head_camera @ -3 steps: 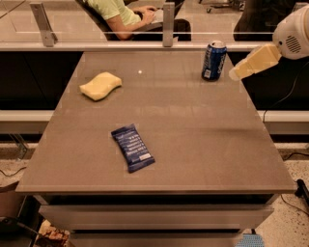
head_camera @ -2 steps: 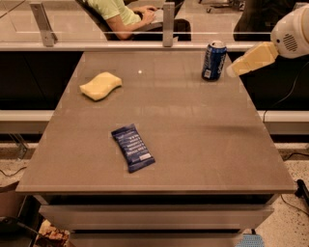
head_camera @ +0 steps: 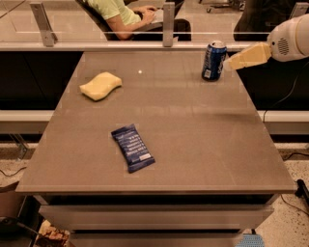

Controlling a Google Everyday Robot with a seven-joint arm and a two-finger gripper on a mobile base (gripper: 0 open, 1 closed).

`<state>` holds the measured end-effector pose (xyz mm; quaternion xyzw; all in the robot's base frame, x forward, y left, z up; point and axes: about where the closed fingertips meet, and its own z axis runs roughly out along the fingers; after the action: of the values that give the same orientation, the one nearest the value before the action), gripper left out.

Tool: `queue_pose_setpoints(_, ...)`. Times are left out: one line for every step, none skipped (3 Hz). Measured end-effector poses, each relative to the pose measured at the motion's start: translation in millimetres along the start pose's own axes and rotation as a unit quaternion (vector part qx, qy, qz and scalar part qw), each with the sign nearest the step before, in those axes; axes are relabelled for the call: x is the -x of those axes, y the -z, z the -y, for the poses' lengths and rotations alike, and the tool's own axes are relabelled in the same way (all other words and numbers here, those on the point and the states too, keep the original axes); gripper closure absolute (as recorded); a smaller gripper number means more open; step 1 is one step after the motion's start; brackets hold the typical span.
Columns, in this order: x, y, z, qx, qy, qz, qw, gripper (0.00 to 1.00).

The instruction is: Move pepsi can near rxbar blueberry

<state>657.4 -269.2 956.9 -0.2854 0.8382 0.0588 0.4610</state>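
The gripper (head_camera: pixel 232 61) was at the far right edge of the table (head_camera: pixel 203 144), about level with the top of the can (head_camera: pixel 214 60), its tan tip pointing left at the can's right side. Whether it was open or shut could not be told from where I stood. It held nothing. The tip looked to be touching the can or just beside it; the gap, if any, could not be made out.

Change noted over the last second: the gripper had crept a little leftward and slightly downward, closing on the can. The white arm housing (head_camera: pixel 289 37) behind it had shifted with it. Nothing else had moved.

The can stood upright in the far right corner of the table, in the same place as a second earlier, not lifted and not tilted. The snack bar (head_camera: pixel 133 147) lay flat near the front, left of centre, well apart from the can and set at a diagonal. A yellow sponge (head_camera: pixel 100 86) lay on the far left, clear of both. A seated person (head_camera: pixel 120 14) was behind the rail beyond the table, taking no part.

Finding: the approach was in its last stage and the grasp was not yet made. In my judgement the task was barely begun, as the whole carry across the table remained. The side-on approach so near the edge carried a risk of nudging the can over.
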Motion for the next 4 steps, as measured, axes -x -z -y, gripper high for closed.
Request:
queue_pose_setpoints(1,-21,11,0.005,-0.02,0.025,0.9995,0.0)
queue_pose_setpoints(4,-43,14,0.015,-0.026,0.035,0.9989,0.0)
queue_pose_setpoints(11,-65,7,0.036,-0.019,0.04,0.9984,0.0)
queue_pose_setpoints(16,-83,0,0.053,-0.007,0.047,0.9975,0.0)
